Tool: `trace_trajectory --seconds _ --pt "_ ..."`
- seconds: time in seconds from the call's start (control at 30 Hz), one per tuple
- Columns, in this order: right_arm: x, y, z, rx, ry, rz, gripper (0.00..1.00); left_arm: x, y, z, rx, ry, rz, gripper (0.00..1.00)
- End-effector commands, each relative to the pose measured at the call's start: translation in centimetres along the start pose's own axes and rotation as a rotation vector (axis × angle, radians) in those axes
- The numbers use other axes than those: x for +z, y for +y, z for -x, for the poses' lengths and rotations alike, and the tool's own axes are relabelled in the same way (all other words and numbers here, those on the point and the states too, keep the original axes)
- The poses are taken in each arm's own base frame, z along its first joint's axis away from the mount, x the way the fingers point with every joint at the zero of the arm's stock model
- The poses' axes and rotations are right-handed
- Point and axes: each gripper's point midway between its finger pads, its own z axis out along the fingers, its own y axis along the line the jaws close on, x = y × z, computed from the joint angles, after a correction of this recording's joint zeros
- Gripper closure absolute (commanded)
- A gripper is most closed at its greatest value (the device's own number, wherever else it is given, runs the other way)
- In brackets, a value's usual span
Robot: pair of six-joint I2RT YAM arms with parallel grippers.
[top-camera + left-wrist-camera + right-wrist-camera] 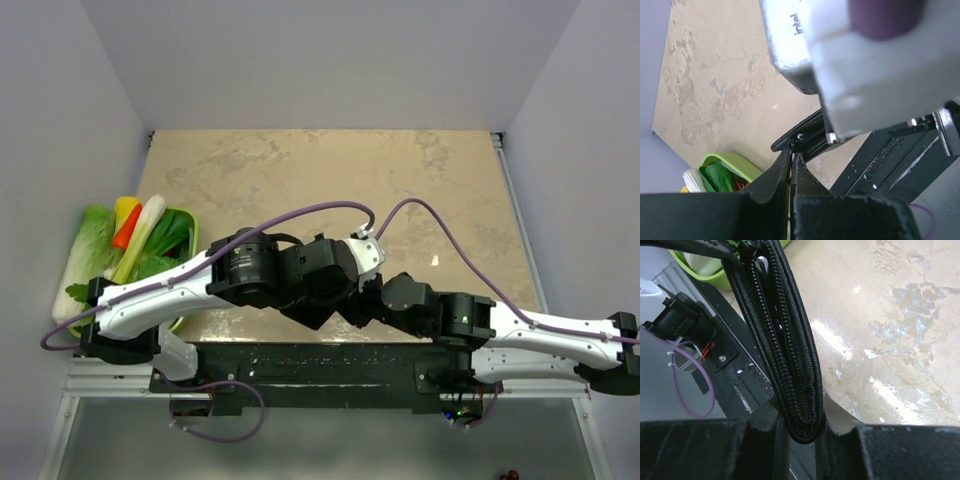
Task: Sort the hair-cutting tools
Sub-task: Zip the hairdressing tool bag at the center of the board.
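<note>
left gripper [791,156]: jaws were pressed together; tips sat at the zip corner of the case [790,350]. Couldn't tell whether they pinched a zip pull or only touched it.
right gripper [802,412]: jaws were pinching the case's rounded end, with one finger [771,416] flat against each side.
case: black fabric, folded, with the zip line facing the right wrist camera. It spanned the gap between the two grippers, over the near edge of the table [300,170], about mid-width.
case gap: the top of the fold stood slightly parted and something shiny glinted inside. It was too dark to identify.
tools: scissors and combs couldn't be made out in any view, and I couldn't tell whether they were inside the case.
arms: in the top view both reached inward and met at the middle of the near edge, wrists almost touching. They blocked the case from that camera.
right wrist housing [855,75]: it was close above the left fingers and filled the top of the left wrist view.
bowl [190,222]: green, at the table's left edge, near half.
vegetables [140,235]: leafy greens, a white stalk and orange and yellow pieces were piled in the bowl and spilled over its left side.
base rail [300,365]: black, it ran along the near edge under the arms.
</note>
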Motion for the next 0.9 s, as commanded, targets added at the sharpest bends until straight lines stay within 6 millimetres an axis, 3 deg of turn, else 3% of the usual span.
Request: trace_trajectory --seconds 0.0,0.17,0.4,0.53,0.7,0.87 --pt "-0.1 -1.5 -3.6 -0.195 0.172 -0.063 1.0 -3.3 2.0 6.6 -0.229 -0.332 0.001 1.0" --pt "0.1 -0.7 -3.4 -0.21 0.176 -0.045 1.0 -3.2 -0.4 8.4 -0.217 -0.398 -0.124 1.0" --pt "0.9 -0.9 -3.8 -0.22 0.186 -0.074 1.0 -1.2 -6.4 10.0 -0.148 -0.387 -0.347 1.0" --pt "1.1 -1.7 -3.2 -0.198 0.163 -0.138 1.0 -1.2 -8.3 9.9 -0.133 -0.384 -0.418 1.0" --pt "1.6 -2.5 -3.6 -0.184 0.17 -0.197 1.0 -2.7 -11.0 10.0 -0.112 -0.418 -0.516 1.0" --pt "1.2 -2.9 -3.2 -0.168 0.156 -0.223 1.0 -0.8 -11.5 8.3 -0.111 -0.39 -0.467 1.0"
